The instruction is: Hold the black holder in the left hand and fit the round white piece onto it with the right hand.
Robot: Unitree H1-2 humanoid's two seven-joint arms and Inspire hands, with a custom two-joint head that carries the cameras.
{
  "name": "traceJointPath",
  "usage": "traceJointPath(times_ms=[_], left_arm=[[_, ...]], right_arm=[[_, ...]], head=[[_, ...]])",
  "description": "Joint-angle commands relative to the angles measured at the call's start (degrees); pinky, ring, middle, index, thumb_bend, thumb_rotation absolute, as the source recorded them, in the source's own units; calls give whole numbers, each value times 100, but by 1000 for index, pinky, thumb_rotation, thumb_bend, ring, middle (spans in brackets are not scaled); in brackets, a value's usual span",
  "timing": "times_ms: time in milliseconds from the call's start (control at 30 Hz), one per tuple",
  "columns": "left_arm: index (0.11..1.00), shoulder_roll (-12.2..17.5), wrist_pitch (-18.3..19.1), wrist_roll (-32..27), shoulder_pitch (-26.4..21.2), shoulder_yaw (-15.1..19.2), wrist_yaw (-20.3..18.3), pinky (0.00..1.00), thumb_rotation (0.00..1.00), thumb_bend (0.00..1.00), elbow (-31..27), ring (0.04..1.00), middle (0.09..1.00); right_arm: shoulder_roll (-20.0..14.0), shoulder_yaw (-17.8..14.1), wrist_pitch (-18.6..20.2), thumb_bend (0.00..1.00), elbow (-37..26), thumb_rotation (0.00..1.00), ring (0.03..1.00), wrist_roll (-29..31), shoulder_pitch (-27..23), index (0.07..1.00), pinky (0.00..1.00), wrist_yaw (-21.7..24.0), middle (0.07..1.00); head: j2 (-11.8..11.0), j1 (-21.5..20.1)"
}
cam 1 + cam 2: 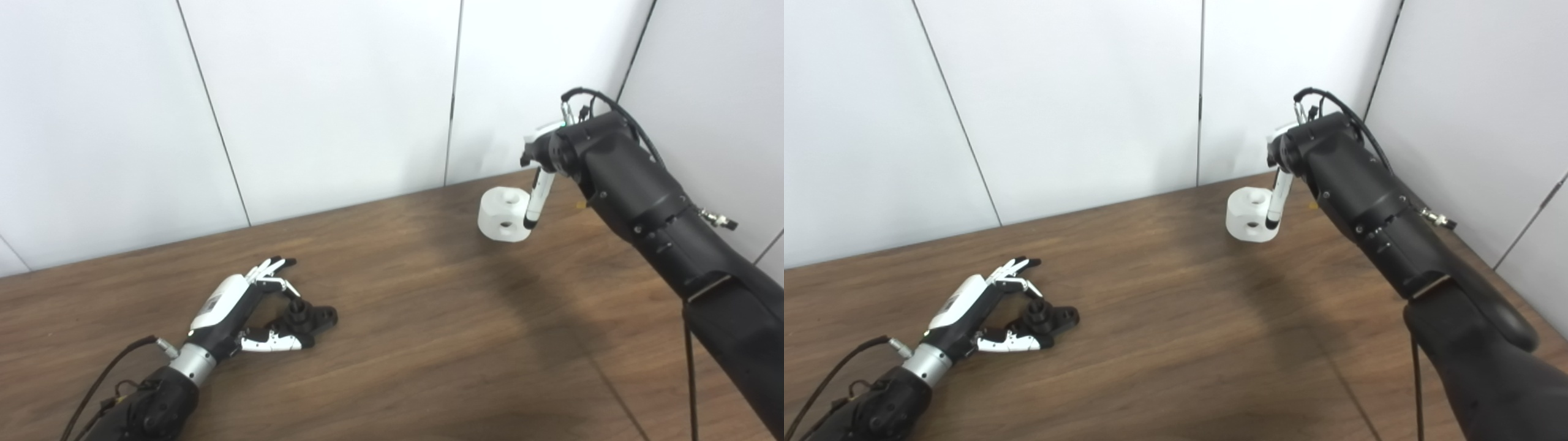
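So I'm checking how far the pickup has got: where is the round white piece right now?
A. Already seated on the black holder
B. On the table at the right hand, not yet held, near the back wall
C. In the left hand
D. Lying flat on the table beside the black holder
B: the round white piece stands on the table at the right hand, not yet held, far from the black holder, which rests on the table by the left hand.
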Motion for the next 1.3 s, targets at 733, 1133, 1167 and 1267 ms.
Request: traceJointPath(times_ms=[733, 1133, 1167, 1267], left_arm=[[481, 26, 75, 350, 696, -392, -732, 1000, 58, 524, 243, 1000, 946], [482, 35, 89, 406, 733, -367, -739, 1000, 59, 524, 194, 1000, 952], [482, 35, 106, 395, 738, -353, -771, 1000, 59, 524, 174, 1000, 953], [481, 38, 93, 380, 742, -353, -768, 1000, 58, 524, 155, 1000, 948]], right_arm=[[3, -3, -64, 969, 611, 360, 1000, 518, -85, 832, 986, -2160, 979], [208, 112, 73, 969, 820, 376, 1000, 808, -41, 825, 973, -2319, 979], [225, 115, 97, 970, 820, 375, 1000, 824, -37, 826, 975, -2311, 979], [261, 148, 120, 987, 831, 371, 1000, 851, -18, 829, 976, -2314, 978]], head=[[59, 160], [108, 197], [108, 197], [129, 195]])
